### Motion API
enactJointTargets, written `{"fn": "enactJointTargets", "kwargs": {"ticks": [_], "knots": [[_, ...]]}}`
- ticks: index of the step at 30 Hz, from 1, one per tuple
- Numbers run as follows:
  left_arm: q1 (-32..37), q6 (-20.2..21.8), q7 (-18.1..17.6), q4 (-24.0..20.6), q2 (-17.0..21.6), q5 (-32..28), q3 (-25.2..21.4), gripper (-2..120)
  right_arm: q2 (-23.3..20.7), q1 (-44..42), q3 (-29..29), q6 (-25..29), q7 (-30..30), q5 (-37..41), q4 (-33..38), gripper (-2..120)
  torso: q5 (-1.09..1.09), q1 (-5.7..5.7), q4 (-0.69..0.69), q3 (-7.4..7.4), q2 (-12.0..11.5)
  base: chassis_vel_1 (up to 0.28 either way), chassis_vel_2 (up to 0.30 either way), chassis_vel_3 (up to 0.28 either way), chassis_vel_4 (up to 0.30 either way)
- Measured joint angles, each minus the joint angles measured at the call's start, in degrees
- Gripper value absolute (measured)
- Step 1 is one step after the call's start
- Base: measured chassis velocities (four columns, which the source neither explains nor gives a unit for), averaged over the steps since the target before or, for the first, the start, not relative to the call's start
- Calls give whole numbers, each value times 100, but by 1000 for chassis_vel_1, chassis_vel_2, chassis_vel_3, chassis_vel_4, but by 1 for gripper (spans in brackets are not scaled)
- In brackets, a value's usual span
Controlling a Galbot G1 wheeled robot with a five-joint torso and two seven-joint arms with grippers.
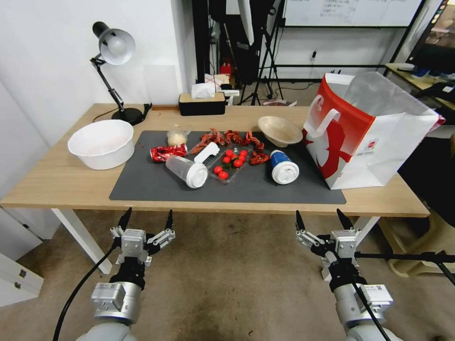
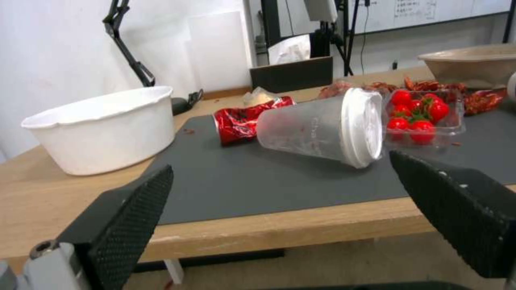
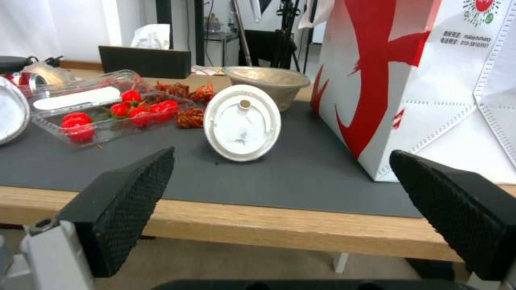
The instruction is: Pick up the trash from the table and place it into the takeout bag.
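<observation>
On the dark mat (image 1: pixel 151 187) of the light-wood table (image 1: pixel 52 182) lies the trash: a clear cup with a white lid (image 1: pixel 186 171) (image 2: pixel 322 127) on its side, a blue cup with a white lid (image 1: pixel 283 166) (image 3: pixel 242 122) on its side, a crushed red can (image 1: pixel 168 152) (image 2: pixel 239 121), a small clear bag with a beige lump (image 1: pixel 177 138), and a beige shallow bowl (image 1: pixel 279 130) (image 3: pixel 267 84). The red-and-white takeout bag (image 1: pixel 369 132) (image 3: pixel 425 80) stands open at the table's right end. My left gripper (image 1: pixel 146 221) and right gripper (image 1: pixel 321 219) hang open in front of the table's near edge, holding nothing.
A big white bowl (image 1: pixel 102 143) (image 2: pixel 102 129) sits at the table's left. A clear tray of red tomatoes (image 1: pixel 230 162) and red crayfish shells lie mid-mat. A desk lamp (image 1: pixel 113 71) and a black tissue box (image 1: pixel 202 101) stand along the far edge.
</observation>
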Motion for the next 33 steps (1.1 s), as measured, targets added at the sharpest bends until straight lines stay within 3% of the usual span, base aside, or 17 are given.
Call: {"fn": "enactJointTargets", "kwargs": {"ticks": [27, 29, 33], "knots": [[-2, 3, 0, 0, 0, 0, 0, 100, 0, 6, 0, -4, 1, 2, 0, 100, 0, 0, 0, 0, 0, 0, 0, 0, 0], [-19, 24, 1, 0, -4, -5, -5, 100, 4, 47, -4, -49, 19, 19, 8, 100, -1, 0, -1, 0, 0, 0, 0, 0, 0], [-259, 390, 115, 3, -70, -124, -107, 100, 110, 552, -42, -666, 299, 267, 148, 100, 1, 0, 1, 0, 0, 0, 0, 0, 0]]}}
